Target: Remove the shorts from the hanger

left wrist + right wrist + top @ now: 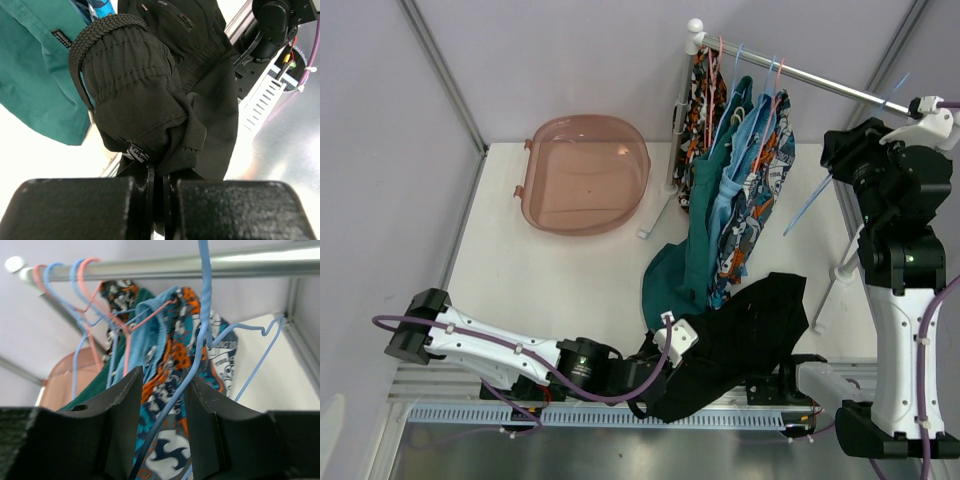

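The black shorts [750,330] lie off the rail at the table's near edge. My left gripper [665,352] is shut on their bunched fabric [150,100], its jaws [162,185] pinching a fold. The teal green shorts [700,240], light blue shorts [728,205], patterned shorts [760,190] and camouflage shorts [703,90] hang on hangers from the metal rail [820,85]. My right gripper [835,160] is raised by the rail, holding a bare blue hanger [202,315] wire between its fingers [125,410].
A pink translucent basin [585,170] sits at the table's back left. The rack's white uprights [675,130] stand on the table. The teal shorts [35,75] hang just left of the black bundle. The right arm's base [272,25] is just right of it.
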Robot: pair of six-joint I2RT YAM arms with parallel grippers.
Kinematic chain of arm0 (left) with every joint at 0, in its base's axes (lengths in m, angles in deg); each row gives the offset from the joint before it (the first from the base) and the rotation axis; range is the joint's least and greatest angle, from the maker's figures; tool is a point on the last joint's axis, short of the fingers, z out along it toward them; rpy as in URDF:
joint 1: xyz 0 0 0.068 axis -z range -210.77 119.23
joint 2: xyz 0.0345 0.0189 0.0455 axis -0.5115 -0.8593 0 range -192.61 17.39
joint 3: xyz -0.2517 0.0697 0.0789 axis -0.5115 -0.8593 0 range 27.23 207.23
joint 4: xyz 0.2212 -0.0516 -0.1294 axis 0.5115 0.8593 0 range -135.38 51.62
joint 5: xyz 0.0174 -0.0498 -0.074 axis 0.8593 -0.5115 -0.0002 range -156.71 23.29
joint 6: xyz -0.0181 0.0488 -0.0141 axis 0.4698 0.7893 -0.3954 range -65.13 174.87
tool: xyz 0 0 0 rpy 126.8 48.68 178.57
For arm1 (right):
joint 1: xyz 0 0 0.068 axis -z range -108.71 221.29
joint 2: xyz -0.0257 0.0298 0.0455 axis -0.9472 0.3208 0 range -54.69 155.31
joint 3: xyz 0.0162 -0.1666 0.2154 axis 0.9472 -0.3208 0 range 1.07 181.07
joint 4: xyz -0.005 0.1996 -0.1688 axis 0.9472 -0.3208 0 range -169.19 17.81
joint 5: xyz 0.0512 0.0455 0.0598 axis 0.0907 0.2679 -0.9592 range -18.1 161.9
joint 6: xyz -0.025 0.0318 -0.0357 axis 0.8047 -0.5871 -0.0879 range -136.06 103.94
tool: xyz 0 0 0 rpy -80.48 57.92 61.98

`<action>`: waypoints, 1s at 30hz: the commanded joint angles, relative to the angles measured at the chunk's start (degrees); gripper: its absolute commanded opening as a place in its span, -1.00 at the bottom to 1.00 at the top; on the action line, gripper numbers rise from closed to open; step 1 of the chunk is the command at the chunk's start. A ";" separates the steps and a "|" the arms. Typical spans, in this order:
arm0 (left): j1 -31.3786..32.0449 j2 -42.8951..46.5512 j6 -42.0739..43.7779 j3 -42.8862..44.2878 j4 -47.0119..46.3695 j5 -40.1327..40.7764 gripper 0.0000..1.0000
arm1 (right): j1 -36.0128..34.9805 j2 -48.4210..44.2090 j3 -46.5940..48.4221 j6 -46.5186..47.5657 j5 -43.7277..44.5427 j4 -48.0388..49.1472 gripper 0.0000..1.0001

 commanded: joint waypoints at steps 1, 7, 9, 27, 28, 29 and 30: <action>0.37 0.74 -0.66 1.84 -2.97 1.54 -1.00 | 3.82 2.88 -1.00 1.67 0.16 7.60 -1.00; 0.37 1.52 -2.06 2.46 -3.15 0.31 -1.00 | 9.81 6.40 -2.23 0.53 -3.29 10.67 -1.00; 0.37 2.31 -2.33 2.19 -2.45 0.39 -1.00 | 10.78 7.02 -3.11 0.01 -6.18 11.73 -1.00; -1.65 9.08 -1.72 9.14 9.51 5.14 -1.00 | 12.37 -3.43 -15.86 -3.34 -9.62 7.96 -1.00; -2.43 9.96 -1.72 9.22 9.95 5.92 -1.00 | 12.37 -4.05 -15.86 -3.08 -9.61 7.69 -1.00; -2.88 10.66 -1.63 9.31 10.73 6.11 -1.00 | 12.37 -4.40 -15.86 -2.73 -9.61 7.52 -1.00; -3.32 12.06 -1.45 9.31 11.09 6.28 -1.00 | 12.37 -4.67 -15.94 -2.64 -9.79 7.08 -1.00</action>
